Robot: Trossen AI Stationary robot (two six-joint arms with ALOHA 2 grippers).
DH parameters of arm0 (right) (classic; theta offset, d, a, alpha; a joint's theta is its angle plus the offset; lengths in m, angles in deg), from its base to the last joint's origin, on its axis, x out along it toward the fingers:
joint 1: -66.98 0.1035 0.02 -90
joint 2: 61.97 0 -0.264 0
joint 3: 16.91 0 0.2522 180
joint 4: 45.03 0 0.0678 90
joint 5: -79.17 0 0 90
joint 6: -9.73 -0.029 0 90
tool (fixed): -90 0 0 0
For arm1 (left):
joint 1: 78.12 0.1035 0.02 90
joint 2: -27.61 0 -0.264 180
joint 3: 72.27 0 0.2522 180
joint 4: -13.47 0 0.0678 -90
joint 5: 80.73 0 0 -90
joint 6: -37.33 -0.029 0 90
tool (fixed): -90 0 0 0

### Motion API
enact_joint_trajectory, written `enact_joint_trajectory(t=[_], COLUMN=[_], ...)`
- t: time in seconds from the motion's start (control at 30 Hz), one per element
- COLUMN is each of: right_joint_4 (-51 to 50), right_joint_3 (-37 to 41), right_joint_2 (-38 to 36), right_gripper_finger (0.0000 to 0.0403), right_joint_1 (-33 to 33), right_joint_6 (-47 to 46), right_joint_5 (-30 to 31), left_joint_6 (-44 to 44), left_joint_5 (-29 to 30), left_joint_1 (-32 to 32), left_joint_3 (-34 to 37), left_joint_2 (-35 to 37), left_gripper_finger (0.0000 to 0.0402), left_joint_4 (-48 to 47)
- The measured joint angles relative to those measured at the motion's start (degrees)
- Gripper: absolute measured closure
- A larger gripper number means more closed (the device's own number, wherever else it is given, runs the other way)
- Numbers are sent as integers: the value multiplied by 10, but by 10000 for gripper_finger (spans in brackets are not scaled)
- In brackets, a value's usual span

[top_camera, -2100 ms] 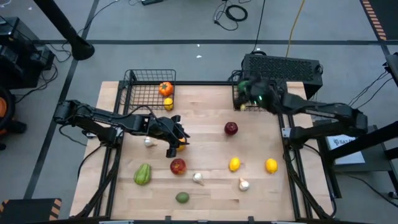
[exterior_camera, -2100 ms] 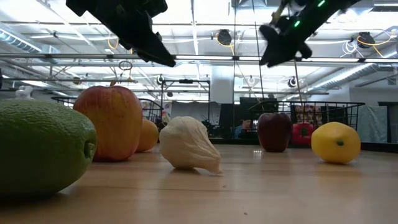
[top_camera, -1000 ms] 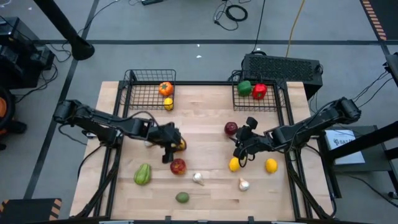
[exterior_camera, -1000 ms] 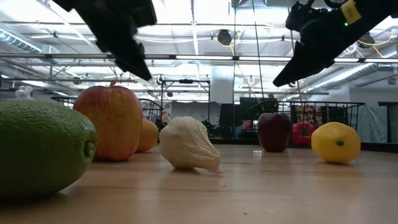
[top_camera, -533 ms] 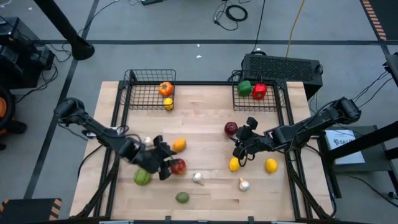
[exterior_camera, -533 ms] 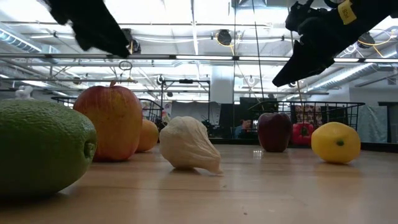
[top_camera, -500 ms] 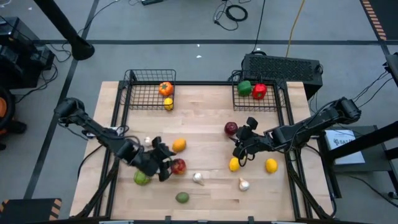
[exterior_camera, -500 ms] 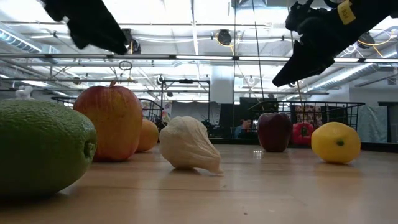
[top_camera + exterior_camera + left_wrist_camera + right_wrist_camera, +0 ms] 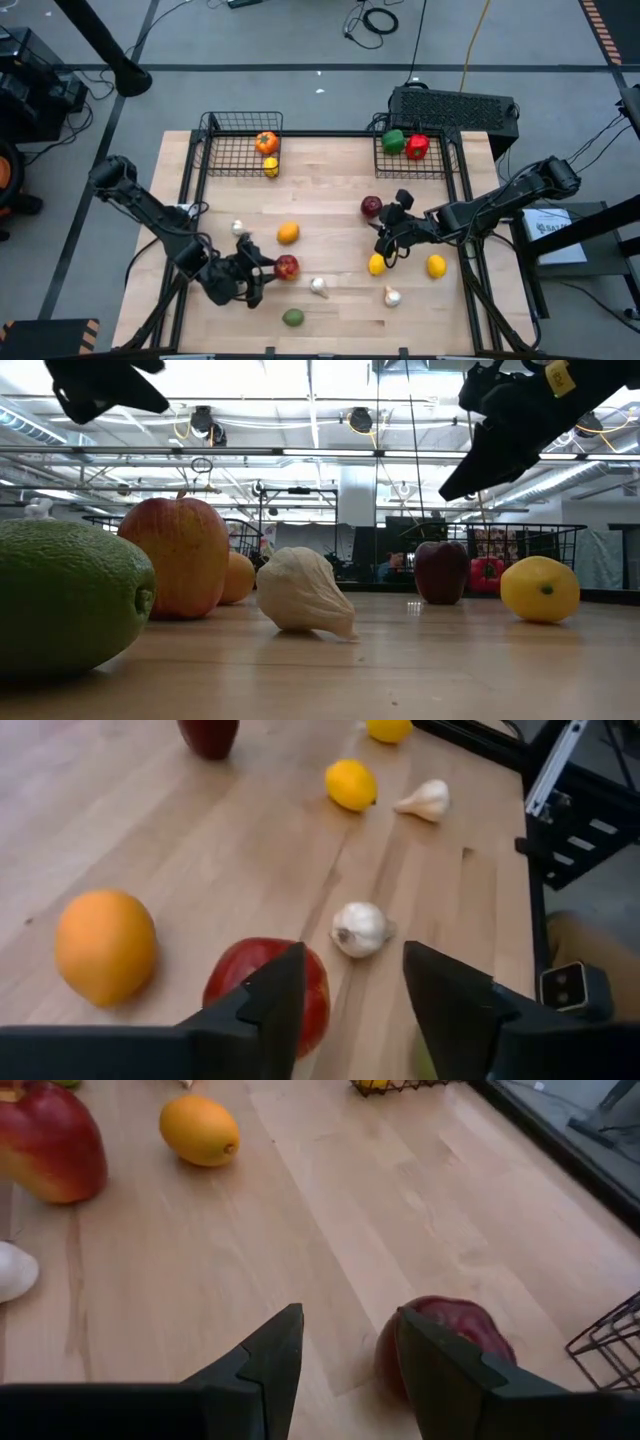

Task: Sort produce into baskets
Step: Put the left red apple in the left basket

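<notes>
The produce lies on the wooden table: a red apple point(image 9: 287, 266), an orange point(image 9: 288, 233), a dark red apple point(image 9: 371, 207), two lemons point(image 9: 377, 264), point(image 9: 436, 265), garlic bulbs point(image 9: 318, 286), point(image 9: 392, 296), point(image 9: 238, 228) and a green piece point(image 9: 293, 317). The left basket point(image 9: 228, 158) holds an orange-red piece and a yellow one. The right basket point(image 9: 432, 168) holds a green and a red pepper. My left gripper point(image 9: 258, 272) is open above the table beside the red apple point(image 9: 265, 985). My right gripper point(image 9: 388, 230) is open above the table by the dark red apple point(image 9: 445, 1345).
A black vented box point(image 9: 455, 108) stands behind the right basket. Both baskets stand at the table's far edge. The low view shows both grippers point(image 9: 100, 385), point(image 9: 510, 430) well above the produce. Bare wood lies between the baskets and in the table's middle.
My left gripper has gone from over the orange toward the table's near edge and a little left, and now covers the spot where a green piece lay. The orange has stayed in place and shows bare. My right gripper has moved from over the right basket down to by the dark red apple.
</notes>
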Motion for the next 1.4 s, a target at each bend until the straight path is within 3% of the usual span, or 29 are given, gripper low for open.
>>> enact_joint_trajectory(t=[0.17,0.3,0.7,1.03,1.4], right_joint_4=[-2,-2,-4,-4,-4], right_joint_3=[0,0,0,0,0], right_joint_2=[0,0,0,0,0], right_gripper_finger=[250,250,250,250,250], right_joint_1=[0,0,0,0,0], right_joint_6=[0,1,4,4,7], right_joint_5=[-3,-3,-2,-2,-2], left_joint_6=[-39,-37,12,30,26], left_joint_5=[48,109,128,131,133], left_joint_1=[-26,-34,-20,-4,-3], left_joint_3=[0,0,0,0,0], left_joint_2=[-9,-31,-124,-148,-148], left_gripper_finger=[172,168,169,170,238], left_joint_4=[-5,-15,-30,-29,-30])
